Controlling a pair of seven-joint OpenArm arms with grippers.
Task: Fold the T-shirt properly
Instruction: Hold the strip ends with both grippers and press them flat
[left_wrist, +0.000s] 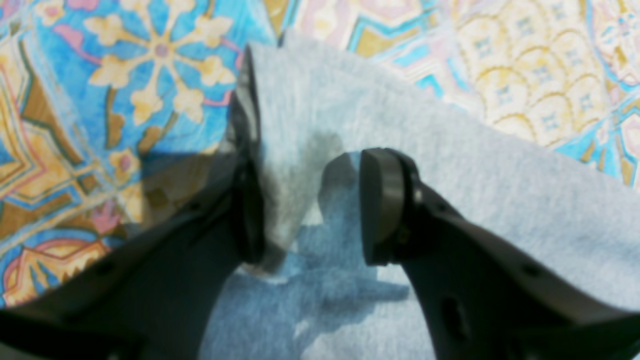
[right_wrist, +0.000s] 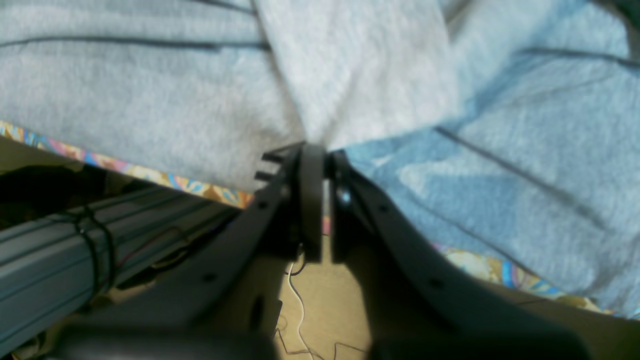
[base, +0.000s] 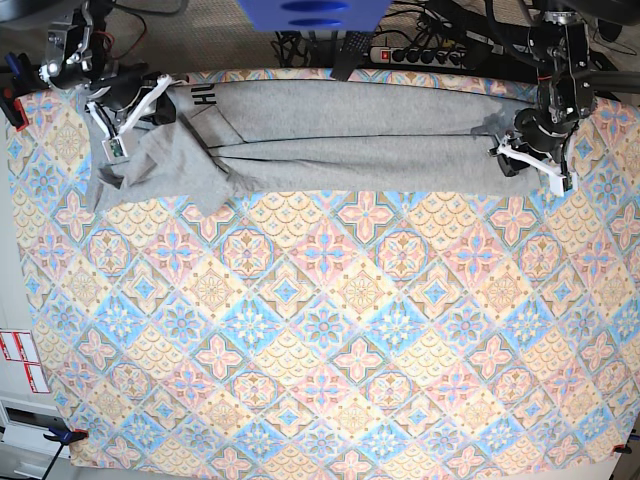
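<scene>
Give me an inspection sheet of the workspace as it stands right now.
Surface: patterned tablecloth covers the table; the near part is bare.
Job's things: T-shirt lies as a long folded band along the far edge, bunched at the base view's left end, with some black lettering showing there.
Clutter: nothing seen on the cloth.
Grippers: right gripper pinches T-shirt fabric, jaws together; left gripper is open, straddling the fabric edge.
Cables: thin wires on the floor under the right wrist; black cable ties on a grey rail.
Surroundings: power strip off the table's left side; red-and-white labels at the base view's left.
</scene>
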